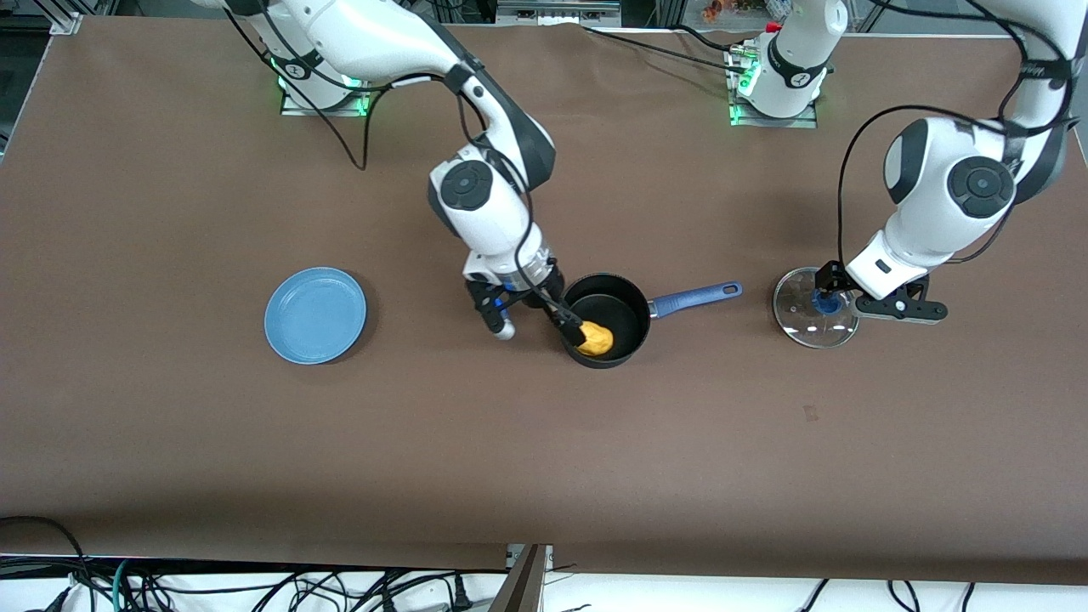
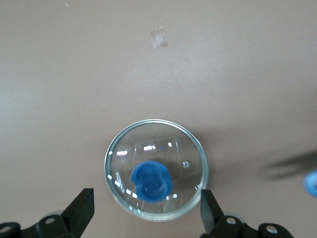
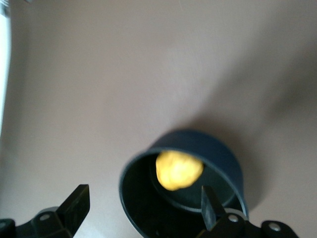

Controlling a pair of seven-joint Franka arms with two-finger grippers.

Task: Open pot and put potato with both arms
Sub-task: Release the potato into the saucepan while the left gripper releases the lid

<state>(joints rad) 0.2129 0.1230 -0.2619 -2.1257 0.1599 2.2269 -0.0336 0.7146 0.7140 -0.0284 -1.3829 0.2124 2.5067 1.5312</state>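
Observation:
The black pot (image 1: 627, 293) stands uncovered at the table's middle, its blue handle (image 1: 693, 299) pointing toward the left arm's end. The yellow potato (image 1: 595, 337) lies inside it, free of any grip (image 3: 179, 170). My right gripper (image 1: 534, 325) hangs open at the pot's rim (image 3: 198, 144), one finger over the pot and the other outside it (image 3: 143, 208). The glass lid (image 1: 807, 327) with its blue knob (image 2: 151, 180) lies flat on the table past the handle's end. My left gripper (image 1: 831, 293) hovers open well above the lid (image 2: 148, 144), its fingers wide either side, touching nothing (image 2: 146, 213).
A flat light-blue plate (image 1: 315, 314) lies toward the right arm's end, level with the pot. The brown table cover (image 1: 544, 459) runs bare toward the front camera. Both arm bases stand along the table's back edge.

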